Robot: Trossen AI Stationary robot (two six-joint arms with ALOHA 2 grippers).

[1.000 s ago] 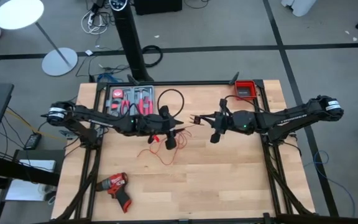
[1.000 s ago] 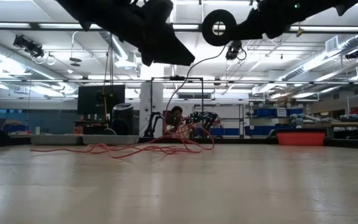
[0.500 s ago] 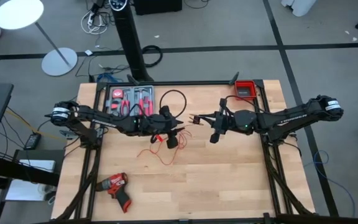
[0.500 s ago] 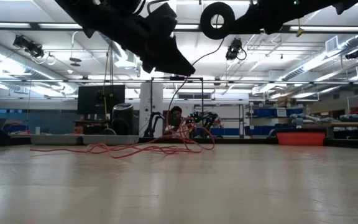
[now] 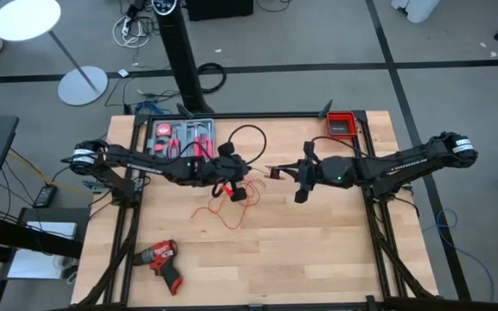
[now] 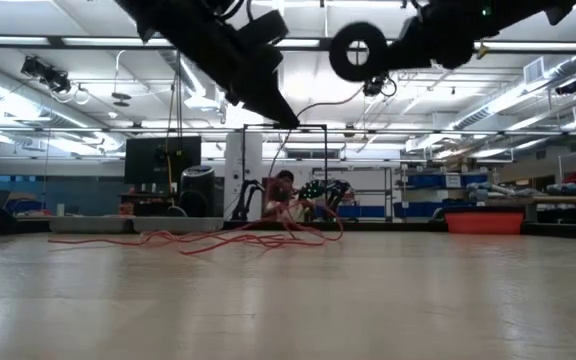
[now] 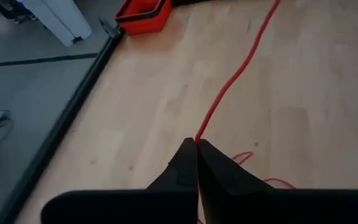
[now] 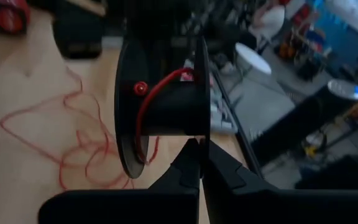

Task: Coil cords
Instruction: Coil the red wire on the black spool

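Left gripper (image 7: 196, 144) was clamped on the red wire (image 5: 223, 210), which lay in loose loops mid-table. Right gripper (image 8: 199, 144) was clenched on a black spool (image 8: 160, 106). Black cable (image 5: 242, 138) looped beside the tool tray (image 5: 180, 136); drill (image 5: 161, 259) near the front edge

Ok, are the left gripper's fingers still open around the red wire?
No, the left gripper has its fingers shut together, pinching the red wire that runs off across the table.
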